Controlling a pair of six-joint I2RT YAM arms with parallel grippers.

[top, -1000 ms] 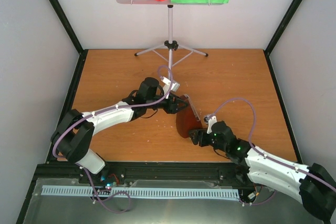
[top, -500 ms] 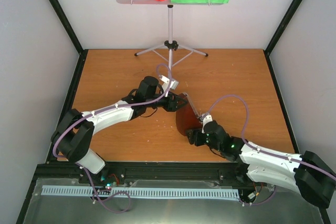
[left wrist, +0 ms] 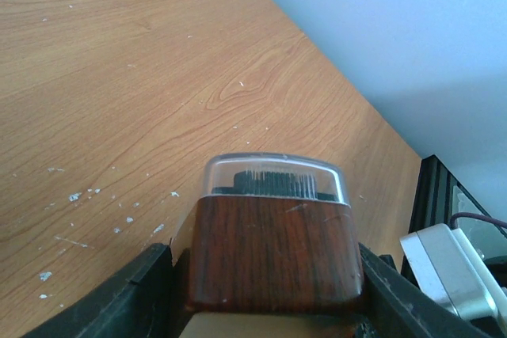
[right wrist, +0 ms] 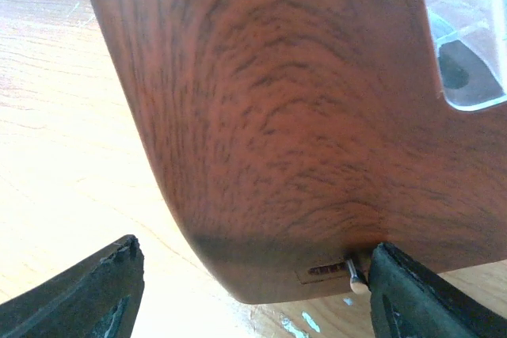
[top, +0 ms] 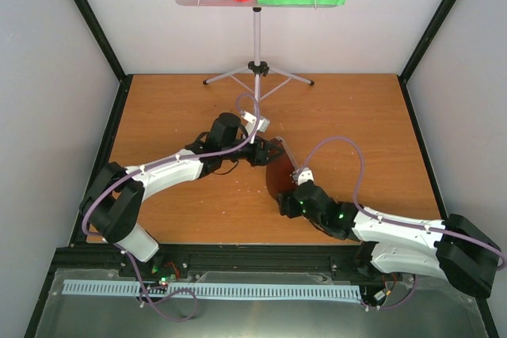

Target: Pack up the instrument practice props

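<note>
left wrist: metronome (left wrist: pixel 273 251) apparently clamped; overhead hidden.

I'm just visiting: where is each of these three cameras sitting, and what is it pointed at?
Top view: above and behind the arms, looking down on the table and music stand; both arms show.
Left wrist: on the left arm, looking along the left pincer, whose fingers clamp the metronome.
Right wrist: on the right arm, close against the metronome's wooden side; fingers of the open right pincer frame it.
Shared: all three see the metronome.
</note>
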